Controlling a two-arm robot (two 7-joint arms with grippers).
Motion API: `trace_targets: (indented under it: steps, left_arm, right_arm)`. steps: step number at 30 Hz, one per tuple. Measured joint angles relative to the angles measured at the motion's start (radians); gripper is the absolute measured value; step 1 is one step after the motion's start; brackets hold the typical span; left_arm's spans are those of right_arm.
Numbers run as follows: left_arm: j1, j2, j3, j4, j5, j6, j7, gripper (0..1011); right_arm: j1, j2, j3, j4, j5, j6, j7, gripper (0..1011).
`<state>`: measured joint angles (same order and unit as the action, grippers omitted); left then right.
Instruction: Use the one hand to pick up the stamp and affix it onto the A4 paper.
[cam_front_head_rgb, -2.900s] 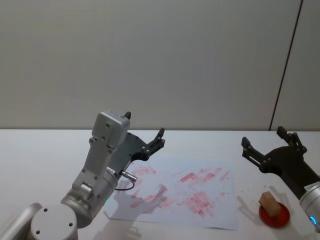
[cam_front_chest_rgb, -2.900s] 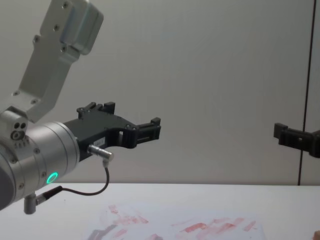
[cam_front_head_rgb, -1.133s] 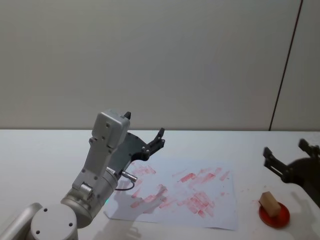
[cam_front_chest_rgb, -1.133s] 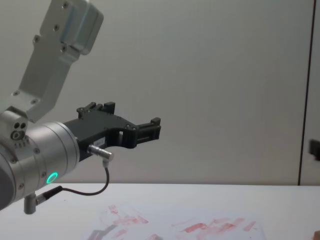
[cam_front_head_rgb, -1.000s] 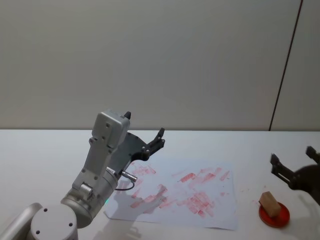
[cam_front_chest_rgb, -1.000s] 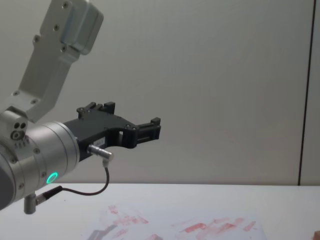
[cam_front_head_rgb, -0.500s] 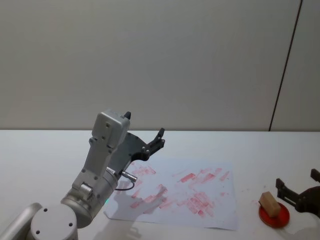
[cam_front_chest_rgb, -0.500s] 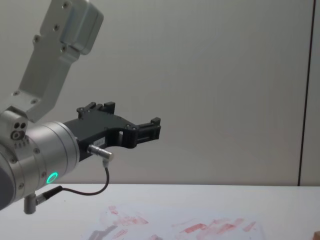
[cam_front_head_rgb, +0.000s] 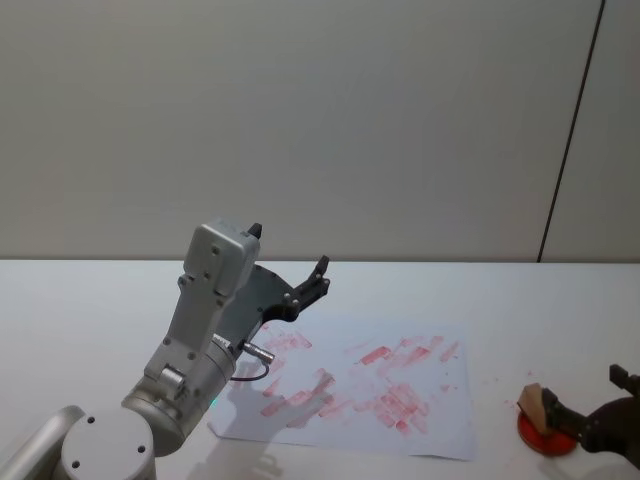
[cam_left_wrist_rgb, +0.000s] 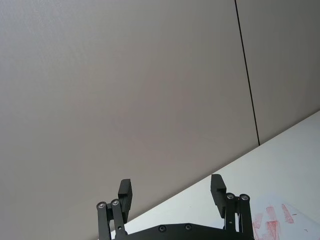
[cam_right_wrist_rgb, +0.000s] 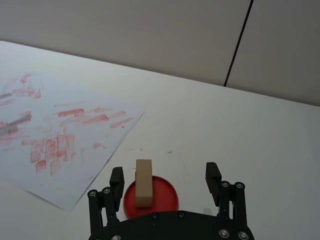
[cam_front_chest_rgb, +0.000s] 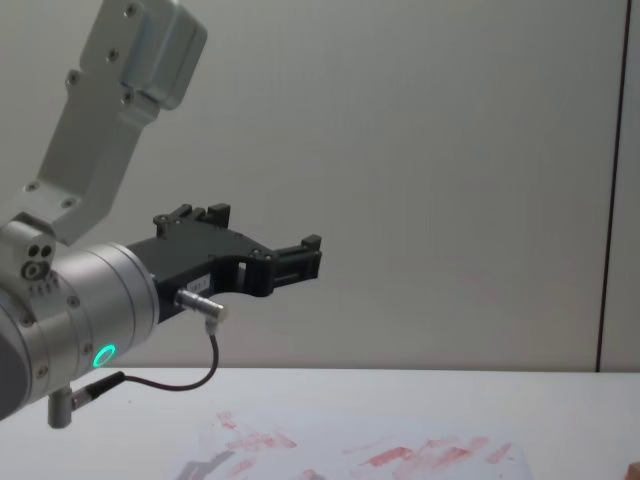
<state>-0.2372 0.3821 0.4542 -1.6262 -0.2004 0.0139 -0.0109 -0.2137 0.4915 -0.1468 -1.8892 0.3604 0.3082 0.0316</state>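
**Stamp on ink pad, inside the open right gripper, not gripped**

Item 1. The stamp (cam_front_head_rgb: 532, 401), a small tan wooden block, stands upright on a round red ink pad (cam_front_head_rgb: 540, 441) at the near right of the white table (cam_front_head_rgb: 90, 300). In the right wrist view the stamp (cam_right_wrist_rgb: 143, 182) sits off-centre on the ink pad (cam_right_wrist_rgb: 165, 194), with red surface exposed beside it.

Item 2. The right gripper (cam_front_head_rgb: 583, 392) is low over the table at the near right edge of the head view. Its jaws are spread wide. In the right wrist view the stamp stands between the two fingers (cam_right_wrist_rgb: 116, 179), noticeably closer to one than the other, with a visible gap on each side. The right gripper (cam_right_wrist_rgb: 165, 174) holds nothing. In the head view one dark finger overlaps the stamp's right side; whether they touch there cannot be told.

Item 3. The A4 paper (cam_front_head_rgb: 440, 415) lies flat to the left of the ink pad, apart from it, and carries many red-pink smears. Its nearest corner falls just left of the pad in the right wrist view (cam_right_wrist_rgb: 107, 127).

Item 4. The left gripper (cam_front_head_rgb: 290, 250) hangs raised over the far left part of the paper, well apart from the stamp. Its jaws are wide apart and empty, as the left wrist view (cam_left_wrist_rgb: 171, 186) and chest view (cam_front_chest_rgb: 262, 230) confirm.
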Motion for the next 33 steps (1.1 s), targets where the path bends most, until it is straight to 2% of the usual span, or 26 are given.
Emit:
trace_targets:
  steps: [11, 25, 33]
  left_arm:
    - [0.0, 0.0, 0.0, 0.0, 0.0, 0.0, 0.0, 1003]
    - [0.0, 0.0, 0.0, 0.0, 0.0, 0.0, 0.0, 1003]
    - [0.0, 0.0, 0.0, 0.0, 0.0, 0.0, 0.0, 1002]
  right_arm:
    - [0.01, -0.014, -0.016, 0.024, -0.05, 0.034, 0.019, 1001]
    - [0.065, -0.057, -0.046, 0.082, -0.126, 0.05, 0.059, 1001]
    - [0.085, -0.077, -0.058, 0.105, -0.154, 0.061, 0.073, 1001]
